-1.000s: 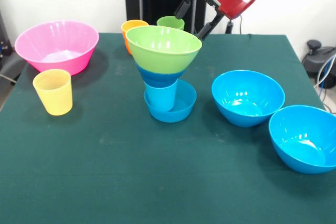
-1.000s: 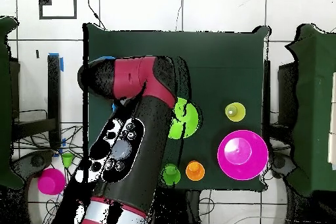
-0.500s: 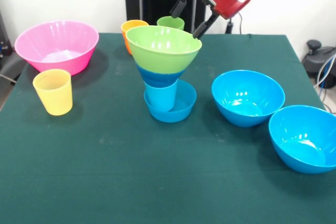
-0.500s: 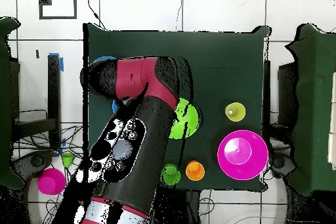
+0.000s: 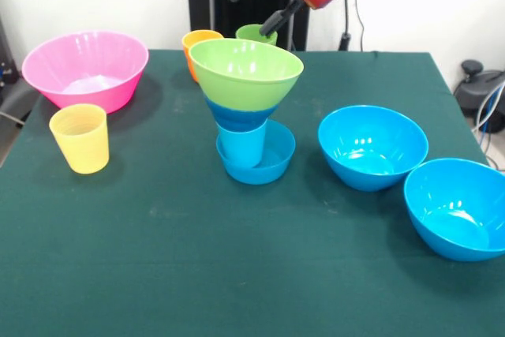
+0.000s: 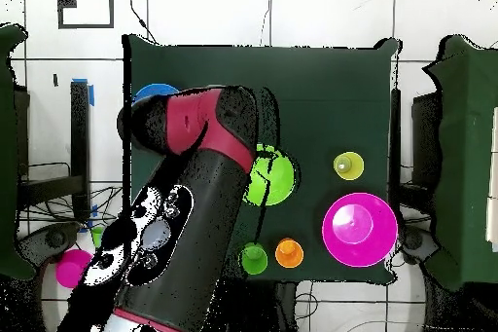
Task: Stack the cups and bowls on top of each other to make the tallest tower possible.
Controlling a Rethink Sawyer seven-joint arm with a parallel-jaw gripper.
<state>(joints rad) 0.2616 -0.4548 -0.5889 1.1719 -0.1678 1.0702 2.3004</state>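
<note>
The tower (image 5: 245,108) stands mid-table: a small blue bowl (image 5: 260,167) at the base, a light blue cup (image 5: 242,145) in it, then a blue bowl (image 5: 235,114) and a lime green bowl (image 5: 246,73) on top. From above, only the lime bowl (image 6: 273,177) of the tower shows beside the arm. My gripper (image 5: 259,1) hangs open and empty, above the tower's top. The pink bowl (image 5: 85,69) sits at the far left with the yellow cup (image 5: 79,138) in front of it. The orange cup (image 5: 197,41) and green cup (image 5: 256,34) stand behind the tower.
Two large blue bowls (image 5: 372,146) (image 5: 458,207) rest at the right, side by side. In the overhead view the arm (image 6: 185,221) covers much of the table's left half; a blue bowl (image 6: 156,97) peeks out beyond it. The pink bowl (image 6: 360,230) lies right in that view.
My gripper has risen and swung left in the front view, in over the lime bowl. The tower and loose pieces have not moved.
</note>
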